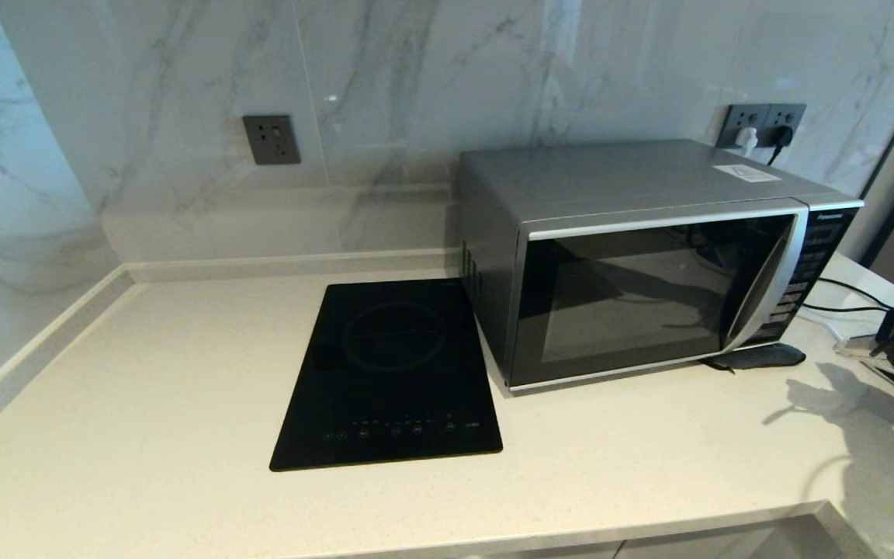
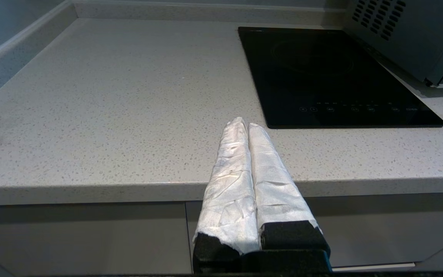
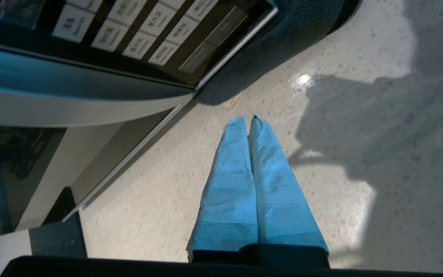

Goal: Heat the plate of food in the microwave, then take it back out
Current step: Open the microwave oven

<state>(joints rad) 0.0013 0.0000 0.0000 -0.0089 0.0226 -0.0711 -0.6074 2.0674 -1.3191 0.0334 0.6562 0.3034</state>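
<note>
The microwave [image 1: 649, 264] stands on the counter at the back right, its dark glass door closed. Its curved silver handle [image 1: 765, 287] and black button panel [image 1: 812, 264] are on its right side. The plate of food is out of view; nothing shows through the dark glass. My right gripper [image 3: 248, 117], wrapped in blue, is shut and empty, hovering over the counter just off the microwave's lower right front corner, below the button panel [image 3: 129, 27]. My left gripper [image 2: 243, 123], wrapped in white, is shut and empty above the counter's front edge, left of the hob.
A flat black induction hob [image 1: 393, 373] lies left of the microwave. A dark pad [image 1: 757, 357] pokes out under the microwave's right corner. Cables and a power strip [image 1: 850, 341] lie to its right. Marble walls close the back and left.
</note>
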